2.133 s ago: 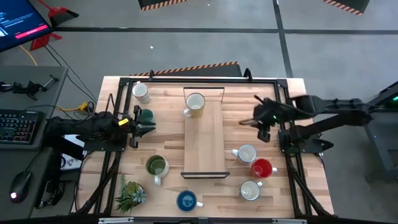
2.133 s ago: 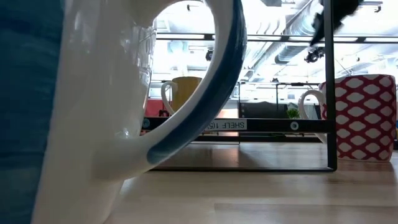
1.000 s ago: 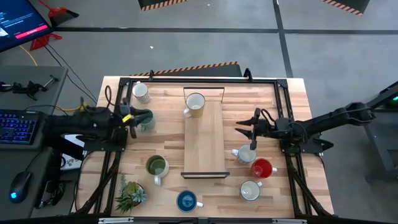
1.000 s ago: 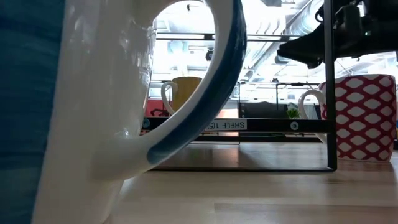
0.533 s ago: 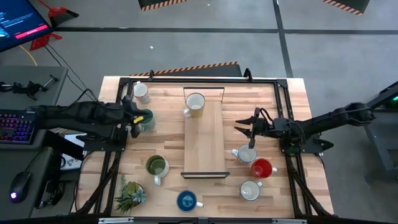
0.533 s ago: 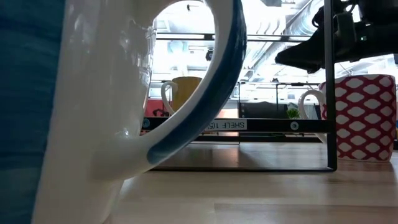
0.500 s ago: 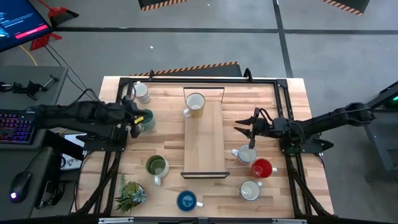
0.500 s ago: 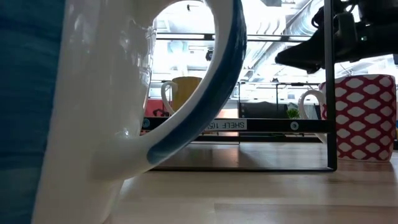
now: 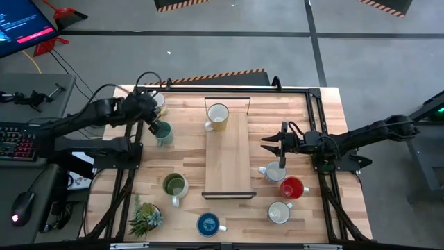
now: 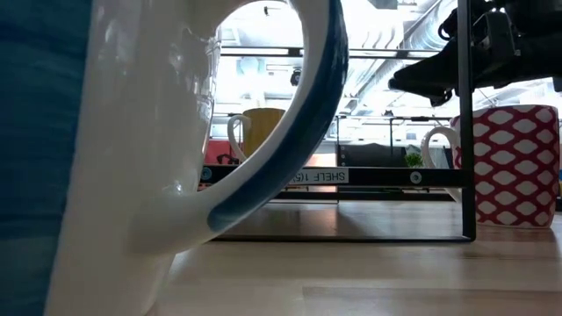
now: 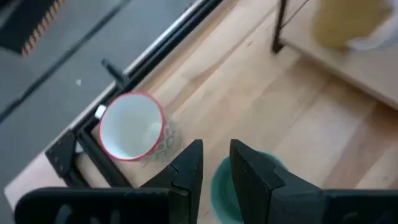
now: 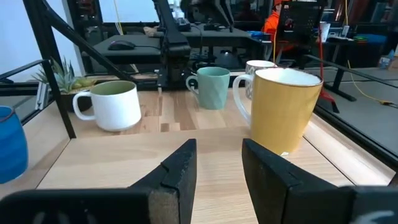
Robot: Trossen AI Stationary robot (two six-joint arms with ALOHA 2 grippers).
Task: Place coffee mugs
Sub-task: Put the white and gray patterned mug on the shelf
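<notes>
from above, the teal mug (image 9: pixel 163 131) sits on the table's (image 9: pixel 312 215) left side, and the left gripper (image 9: pixel 154 126) is right over it, jaws set narrow well above its rim; they do not pinch the rim. a white mug with a red rim (image 9: pixel 157 103) stands near the back left corner, a cream-yellow mug (image 9: pixel 217 116) on the far end of the wooden shelf board (image 9: pixel 229 156), an olive-lined mug (image 9: pixel 175 186) left of the board, a blue mug (image 9: pixel 208 223) at the front edge beside a spiky plant (image 9: pixel 144 217). right of the board are a pale mug (image 9: pixel 275 171), a red mug (image 9: pixel 293 188) and a white mug (image 9: pixel 279 212); the right gripper (image 9: pixel 270 145) hangs just behind the pale one, jaws parted, holding nothing. at table height, the blue mug's white handle (image 10: pixel 263 132) fills the view, with a red-and-white patterned mug (image 10: pixel 505 165) behind. from the left wrist, the fingers (image 11: pixel 186 171) hang above the teal mug (image 11: pixel 225 186). from the right wrist, open fingers (image 12: pixel 177 167) face the yellow mug (image 12: pixel 283 109).
</notes>
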